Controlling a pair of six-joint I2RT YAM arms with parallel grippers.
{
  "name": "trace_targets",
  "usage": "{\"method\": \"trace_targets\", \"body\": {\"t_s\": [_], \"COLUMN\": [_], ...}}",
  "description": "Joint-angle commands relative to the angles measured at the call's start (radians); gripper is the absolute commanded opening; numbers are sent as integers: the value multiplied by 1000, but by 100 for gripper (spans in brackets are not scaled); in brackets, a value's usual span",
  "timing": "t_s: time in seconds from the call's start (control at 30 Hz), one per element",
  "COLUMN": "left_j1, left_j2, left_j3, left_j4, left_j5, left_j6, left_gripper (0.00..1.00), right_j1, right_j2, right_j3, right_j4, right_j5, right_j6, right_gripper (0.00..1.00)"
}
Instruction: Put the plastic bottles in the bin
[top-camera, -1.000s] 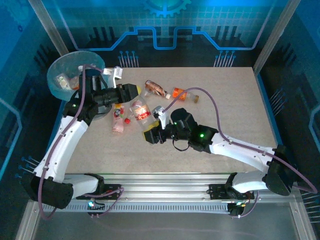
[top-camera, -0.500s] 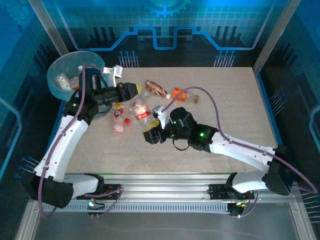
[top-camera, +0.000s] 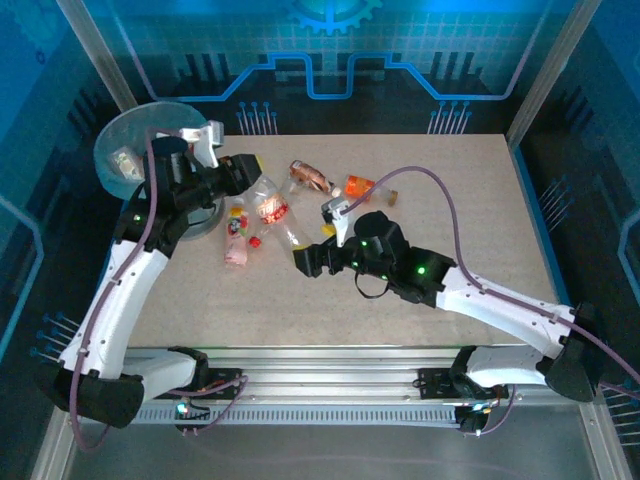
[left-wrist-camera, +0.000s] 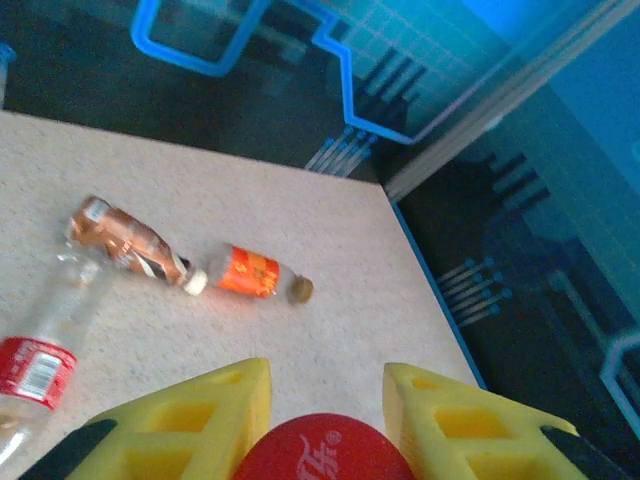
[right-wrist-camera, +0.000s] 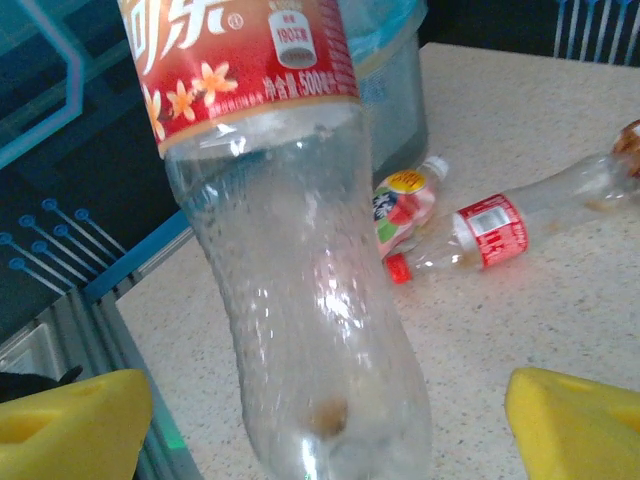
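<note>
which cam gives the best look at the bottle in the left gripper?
Right wrist: the bottle hangs close to the lens, with its red label and clear body plain to see. Left wrist gives its red cap between the left gripper's fingers. Top external has it small, reaching out from that gripper.

Clear bottle (right-wrist-camera: 310, 330) wears a red, flower-patterned label (right-wrist-camera: 240, 70)

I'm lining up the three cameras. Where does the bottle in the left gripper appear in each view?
Top external: held bottle, left of centre, slanting down from the left gripper.
Left wrist: its red cap, bottom centre, between yellow fingers.
Right wrist: clear body, centre, top to bottom.
Shared landmark: the red-labelled bottle lying flat.
</note>
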Motion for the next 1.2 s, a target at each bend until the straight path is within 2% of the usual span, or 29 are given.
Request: {"method": "trace_targets", "body": {"t_s": [0.0, 0.17, 0.33, 0.43, 0.6, 0.73, 0.9, 1.0, 1.17], "left_j1": [9, 86, 256, 328, 377, 417, 485, 499, 527], "left_j2": [-6, 34, 110, 173, 269, 326, 369, 386, 431], "left_j3": [94, 207, 351, 449, 550, 607, 607, 585, 565], "left_j4": [5, -6, 9, 16, 78, 114, 177, 214, 240], "left_j5": [-128, -189, -217, -289, -424, -497, -506, -546, -543], "left_j6": [57, 107, 122, 182, 301, 305, 184, 201, 269], "left_gripper": [0, 0, 0, 0, 0, 0, 0, 0, 0], "right_j1": [-7, -10, -15, -28, -51, -67, -84, -91, -93], "right_j2": [-32, -39, -30, -18, 2, 19, 35, 39, 29], "right_j3": [32, 47, 59, 58, 66, 75, 83, 86, 78], "right_j4": [-15, -8, -3, 5, 6, 5, 4, 0, -14], "right_j5": [95, 125, 135, 123, 94, 67, 33, 15, 3], "right_j6": [-13, -48, -81, -87, -91, -99, -102, -102, -104], "right_gripper": [93, 93, 93, 93, 93, 93, 92, 92, 92]}}
